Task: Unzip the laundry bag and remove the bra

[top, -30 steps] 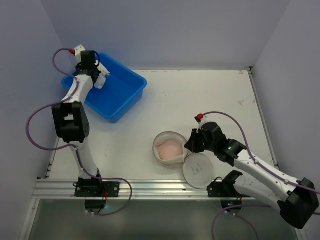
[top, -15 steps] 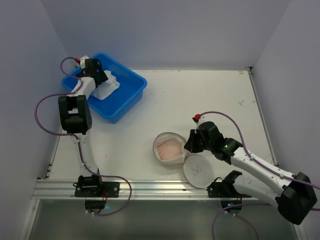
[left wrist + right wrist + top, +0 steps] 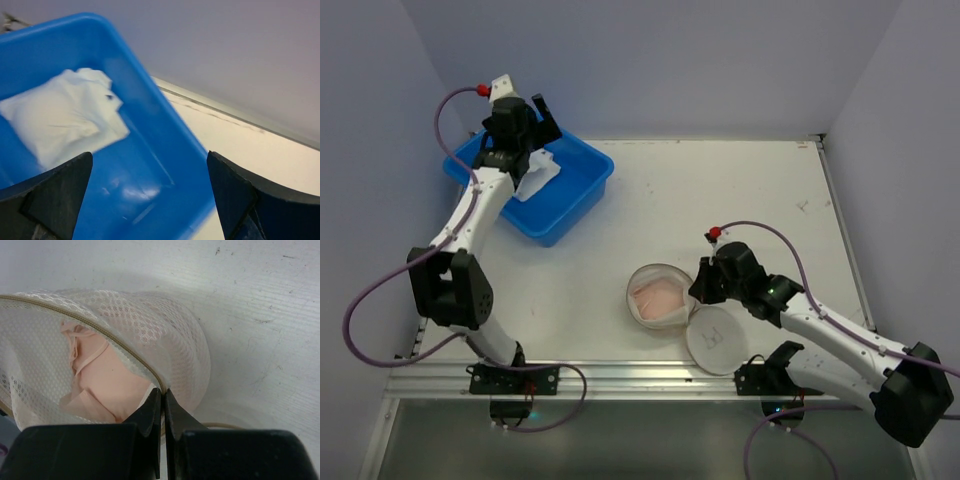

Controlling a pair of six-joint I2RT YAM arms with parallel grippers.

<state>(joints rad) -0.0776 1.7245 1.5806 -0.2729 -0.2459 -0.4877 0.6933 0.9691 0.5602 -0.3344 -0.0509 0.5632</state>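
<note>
The laundry bag [image 3: 658,297] lies unzipped near the table's front, and its round lid [image 3: 717,340] with the black mark is folded down beside it. A pink bra [image 3: 107,385] with thin straps shows inside the mesh. My right gripper [image 3: 163,391] is shut on the bag's zipper rim [image 3: 125,347]; in the top view the right gripper [image 3: 701,290] sits at the bag's right edge. My left gripper [image 3: 149,156] hangs open above the blue tub [image 3: 167,127], with nothing between its fingers. In the tub lies a white garment [image 3: 65,117].
The blue tub [image 3: 575,195] stands at the back left with the white garment [image 3: 535,175] in it and the left gripper [image 3: 532,130] over its far side. Grey walls close in on three sides. The metal rail [image 3: 620,375] runs along the near edge.
My left gripper has opened and let the white garment drop into the tub, then risen and swung a little right. The right gripper has kept its hold and barely moved.
</note>
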